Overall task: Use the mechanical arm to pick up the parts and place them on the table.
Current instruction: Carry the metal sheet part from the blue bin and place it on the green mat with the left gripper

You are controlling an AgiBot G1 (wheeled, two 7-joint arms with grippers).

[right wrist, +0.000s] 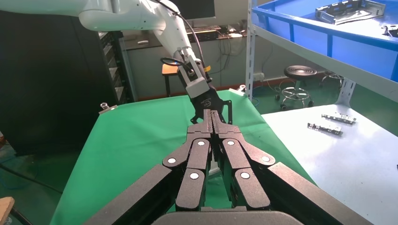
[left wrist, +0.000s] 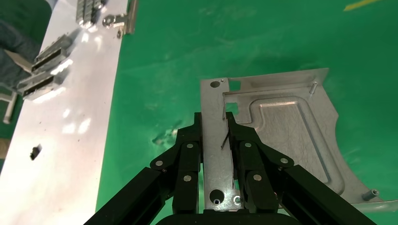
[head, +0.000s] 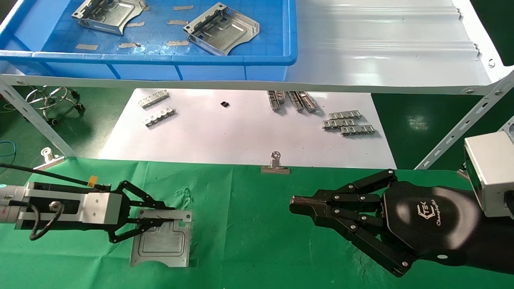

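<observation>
One silvery part [head: 160, 245] [left wrist: 286, 136] is held just above the green table [head: 249, 224] at the near left. My left gripper [head: 176, 214] [left wrist: 215, 119] reaches in from the left, shut on the part's far edge strip, with one black finger pressed against each side of it. Two more parts [head: 108, 12] [head: 223, 28] rest in the blue bin [head: 160, 58] on the shelf. My right gripper [head: 293, 204] [right wrist: 212, 115] hovers over the table at the right, shut and empty, pointing toward the left gripper.
A white sheet [head: 241, 128] beyond the cloth carries several small link strips [head: 349, 122]. A metal clip [head: 275, 164] pins the cloth's far edge. The grey ribbed shelf [head: 381, 48] overhangs the sheet, with slanted frame legs [head: 453, 132] at both sides.
</observation>
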